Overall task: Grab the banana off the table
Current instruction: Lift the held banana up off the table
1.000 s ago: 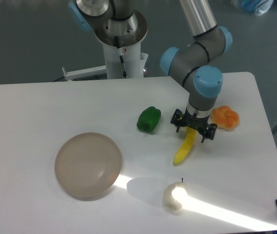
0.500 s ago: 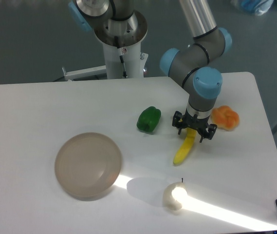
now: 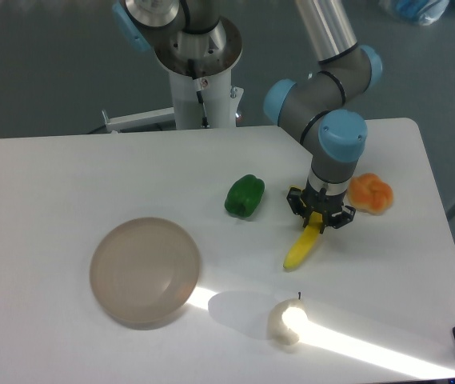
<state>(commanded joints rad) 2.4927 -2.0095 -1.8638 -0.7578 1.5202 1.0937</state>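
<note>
Arm reached down from upper right, wrist vertical. Gripper (image 3: 321, 214) low over table (image 3: 67, 184), fingers pinched on banana (image 3: 302, 247) upper end; banana lay between green pepper (image 3: 245, 195) and orange lumpy object.

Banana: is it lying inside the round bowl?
No. The banana lies on the white table under the gripper, well right of the bowl.

A single fixed camera watches me from high above the front edge of the large white counter (image 3: 67, 184), angled steeply down. It faces my white mounting pedestal (image 3: 203, 88) at the far side, at middling range, taking in nearly the whole top.
</note>
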